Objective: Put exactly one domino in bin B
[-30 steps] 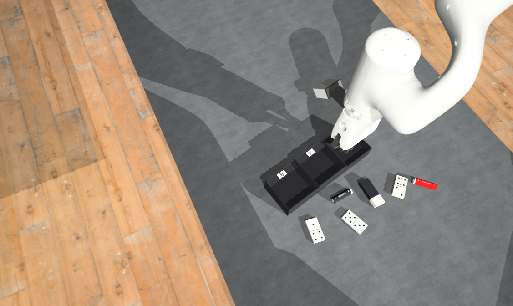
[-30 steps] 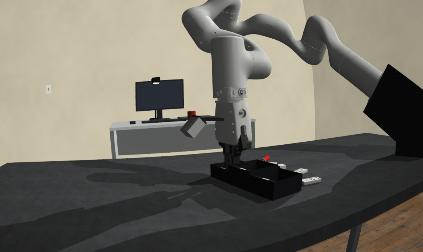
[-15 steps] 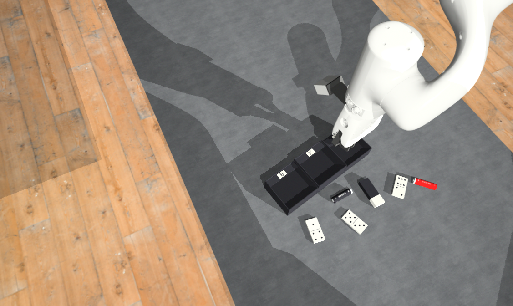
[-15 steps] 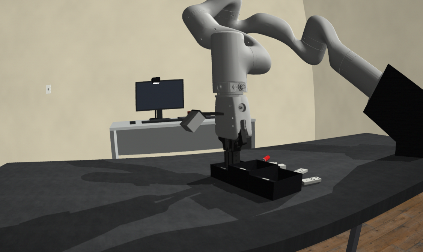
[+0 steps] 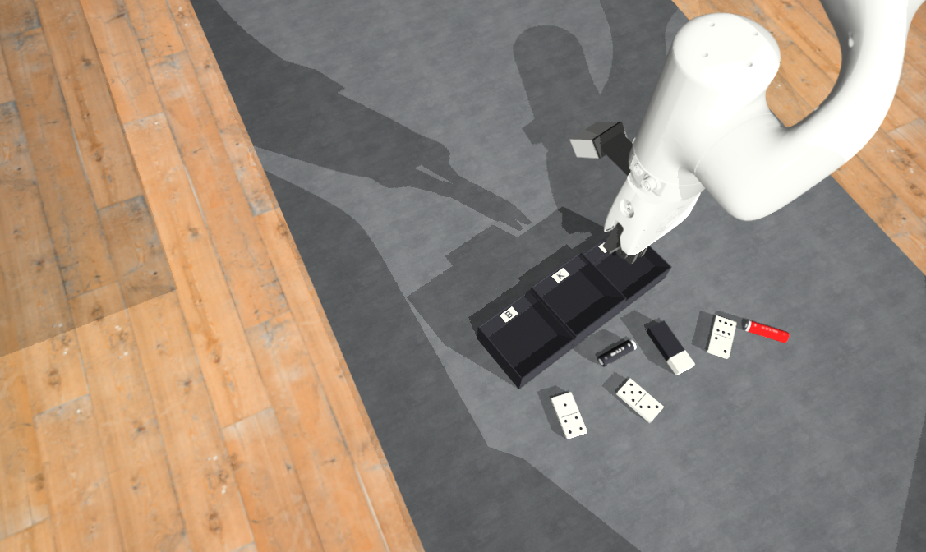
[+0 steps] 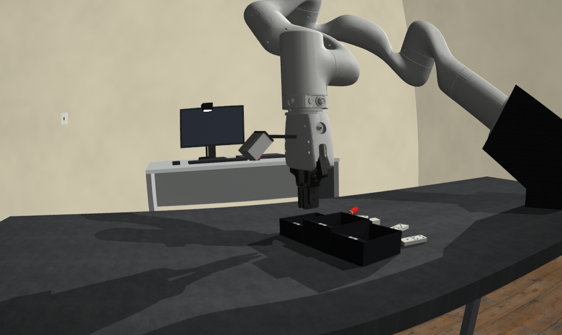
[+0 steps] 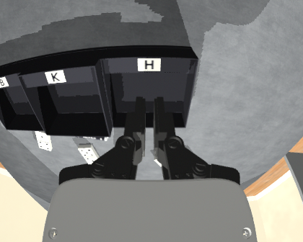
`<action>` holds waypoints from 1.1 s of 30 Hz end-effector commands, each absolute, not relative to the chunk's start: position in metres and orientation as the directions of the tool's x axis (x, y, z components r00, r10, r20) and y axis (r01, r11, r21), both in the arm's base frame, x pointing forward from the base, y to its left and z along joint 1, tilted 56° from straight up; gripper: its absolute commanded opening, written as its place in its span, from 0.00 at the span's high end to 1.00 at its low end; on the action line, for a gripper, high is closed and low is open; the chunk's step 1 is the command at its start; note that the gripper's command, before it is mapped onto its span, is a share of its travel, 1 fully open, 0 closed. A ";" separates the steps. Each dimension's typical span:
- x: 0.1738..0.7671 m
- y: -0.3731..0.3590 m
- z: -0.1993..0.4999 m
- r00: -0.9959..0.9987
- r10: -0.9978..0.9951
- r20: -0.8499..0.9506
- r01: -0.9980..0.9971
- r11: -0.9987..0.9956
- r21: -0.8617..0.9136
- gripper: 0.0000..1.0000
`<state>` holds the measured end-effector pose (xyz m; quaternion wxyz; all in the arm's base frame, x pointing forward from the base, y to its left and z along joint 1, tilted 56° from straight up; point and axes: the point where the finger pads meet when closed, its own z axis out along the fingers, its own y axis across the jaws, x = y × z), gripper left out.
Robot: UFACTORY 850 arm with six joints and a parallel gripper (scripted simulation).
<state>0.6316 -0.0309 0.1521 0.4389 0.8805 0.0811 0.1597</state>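
Three white dominoes lie on the grey tabletop in front of the bins: one (image 5: 568, 415) nearest bin B, one (image 5: 639, 399) beside it, and one (image 5: 720, 336) further right. Three joined black bins stand in a row: bin B (image 5: 524, 336) at the left end, bin K (image 5: 576, 291) in the middle, bin H (image 5: 627, 270) at the right end. All three bins look empty. My gripper (image 5: 620, 252) hangs just above bin H (image 7: 151, 89). Its fingers are nearly together with nothing between them. It also shows in the side view (image 6: 307, 204), above the bin rim.
A black battery (image 5: 615, 351), a black and white block (image 5: 669, 347) and a red battery (image 5: 767, 330) lie among the dominoes. The arm's black base (image 6: 524, 149) stands at the table's far right. The tabletop's edge is on the left, with the wooden floor below.
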 end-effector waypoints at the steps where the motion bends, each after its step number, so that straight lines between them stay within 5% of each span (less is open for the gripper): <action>1: 0.630 -0.026 0.156 0.935 0.284 0.211 0.002 -0.602 0.799 0.93; 33: 0.618 0.027 0.091 0.935 0.284 0.211 0.002 -0.602 0.799 0.93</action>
